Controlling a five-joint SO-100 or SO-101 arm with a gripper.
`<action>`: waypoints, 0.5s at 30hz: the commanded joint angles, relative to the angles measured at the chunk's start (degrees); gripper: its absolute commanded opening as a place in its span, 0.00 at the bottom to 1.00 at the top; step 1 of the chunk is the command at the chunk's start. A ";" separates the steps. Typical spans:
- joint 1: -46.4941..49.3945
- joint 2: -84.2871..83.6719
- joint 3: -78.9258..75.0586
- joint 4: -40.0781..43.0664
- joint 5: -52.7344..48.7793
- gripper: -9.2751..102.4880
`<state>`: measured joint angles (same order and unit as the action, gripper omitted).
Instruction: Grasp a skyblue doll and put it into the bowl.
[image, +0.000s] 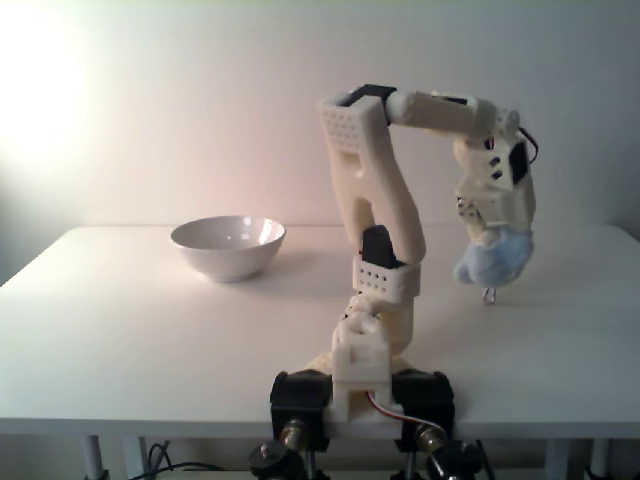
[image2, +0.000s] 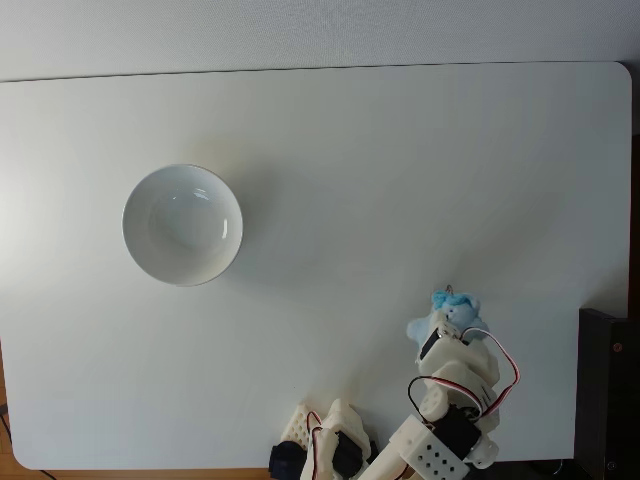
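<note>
The skyblue doll hangs in the air on the right of a fixed view, a little above the table, with a small metal ring dangling under it. My gripper is shut on the doll, pointing downward. From above, the doll pokes out past the gripper near the table's lower right. The white bowl stands upright and empty on the left of the table, far from the doll. Seen from above, the bowl has nothing in it.
The white table spreads bare between the bowl and the arm. The arm's base is clamped at the table's front edge. A dark object stands off the table's right edge.
</note>
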<state>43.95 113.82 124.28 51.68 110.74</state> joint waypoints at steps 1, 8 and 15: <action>-0.70 6.15 -1.05 0.09 -0.09 0.08; -2.64 15.47 -1.14 0.09 -0.18 0.09; -7.56 23.38 -1.49 0.09 -0.18 0.12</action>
<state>38.06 133.86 124.37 51.68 111.01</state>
